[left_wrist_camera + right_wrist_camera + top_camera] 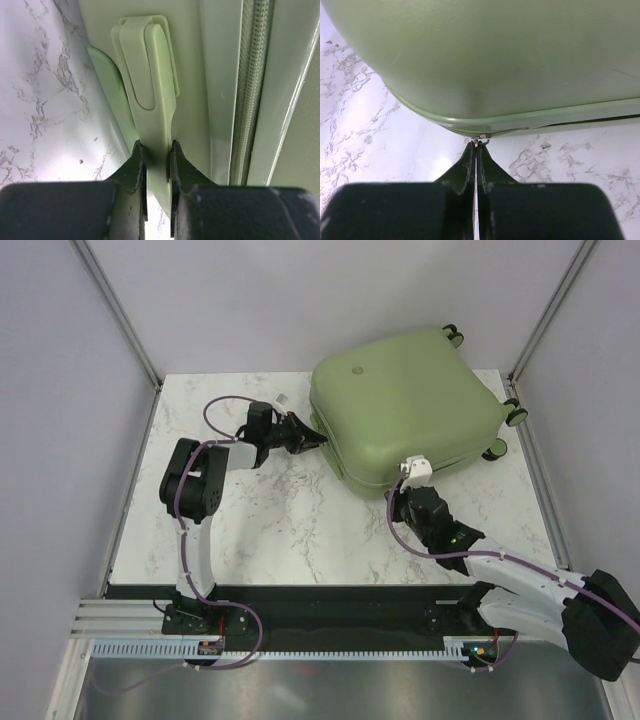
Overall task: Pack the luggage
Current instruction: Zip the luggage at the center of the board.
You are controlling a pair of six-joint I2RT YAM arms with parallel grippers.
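At the left flank of the luggage [405, 410], the left arm reaches with its elbow bent, and the left gripper [156, 160] is clenched on the pale handle [150, 65]. The right arm stretches to the near edge, where the right gripper [477, 150] is pinched tight on the zipper pull [482, 139]. The closed case lies flat at the far right of the marble table [280, 520].

The luggage [410, 400] has a smooth, satin plastic shell and a matching plastic handle [150, 70]. Its zipper pull [482, 137] is shiny metal. The desk [270, 520] beneath is glossy, marbled white.
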